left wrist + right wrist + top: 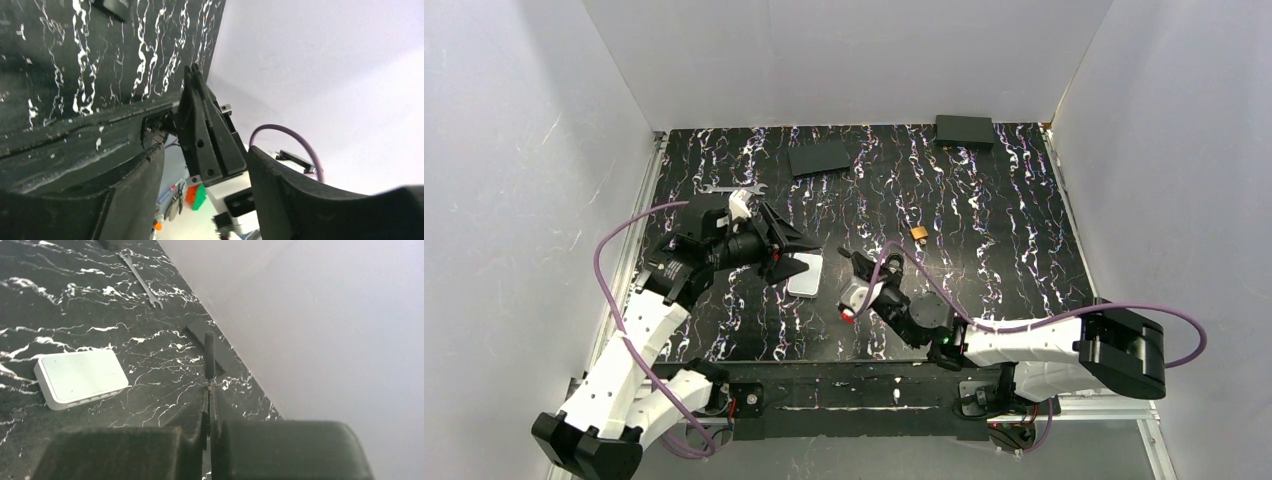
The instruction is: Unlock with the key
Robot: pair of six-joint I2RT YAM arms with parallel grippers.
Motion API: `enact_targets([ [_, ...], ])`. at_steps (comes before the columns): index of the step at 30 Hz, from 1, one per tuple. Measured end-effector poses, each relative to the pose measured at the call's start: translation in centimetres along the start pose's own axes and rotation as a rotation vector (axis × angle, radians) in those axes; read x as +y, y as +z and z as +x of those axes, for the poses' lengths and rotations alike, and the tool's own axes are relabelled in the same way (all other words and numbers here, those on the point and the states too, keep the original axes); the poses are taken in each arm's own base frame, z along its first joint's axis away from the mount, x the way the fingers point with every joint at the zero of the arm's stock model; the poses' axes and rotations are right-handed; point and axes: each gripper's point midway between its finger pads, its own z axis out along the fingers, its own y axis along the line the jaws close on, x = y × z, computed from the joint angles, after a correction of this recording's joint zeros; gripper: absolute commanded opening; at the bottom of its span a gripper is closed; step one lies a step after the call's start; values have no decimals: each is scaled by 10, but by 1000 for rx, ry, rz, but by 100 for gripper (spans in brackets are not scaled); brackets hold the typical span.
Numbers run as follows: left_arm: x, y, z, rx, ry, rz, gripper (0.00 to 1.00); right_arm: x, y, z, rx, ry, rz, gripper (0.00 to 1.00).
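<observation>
1. The padlock (919, 234) lies flat on the counter (1024, 270), a little right of centre. Only its brass-gold part stands out against the dark marbled top. Nothing touches it.
2. The right gripper (854, 260) is left of the padlock and slightly nearer, well apart from it, and points far-left.
3. Its fingers are pressed together on a slim black piece seen edge-on in the right wrist view. A sliver of bare metal shows at the fingertips. This looks like the key, though the edge-on view leaves that unsure.
4. The left gripper (802, 248) faces right, just left of the right gripper's tip. Its fingers stand apart with nothing between them.
5. A white box (809, 280) lies on the counter just below the left gripper and partly under it.
6. A silver wrench (734, 188) lies far left.
7. A flat black slab (820, 158) sits far centre.
8. A black box (964, 131) sits at the far right edge.
</observation>
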Motion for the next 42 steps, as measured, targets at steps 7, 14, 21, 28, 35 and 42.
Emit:
enact_targets([
  [7,2,-6,16,75,-43,22,57,19,-6,-22,-113,-156,-61,1],
  [14,4,-20,29,99,-33,29,48,31,-6,-54,-217,-238,-106,1],
  [21,16,-19,33,92,-56,26,32,41,2,-87,-277,-269,-116,1],
  [28,16,-17,31,82,-64,29,25,47,5,-92,-281,-298,-121,1],
  [35,17,-17,28,65,-67,22,22,48,7,-92,-275,-306,-115,1],
  [42,20,-17,25,40,-67,11,16,48,8,-89,-253,-320,-103,1],
])
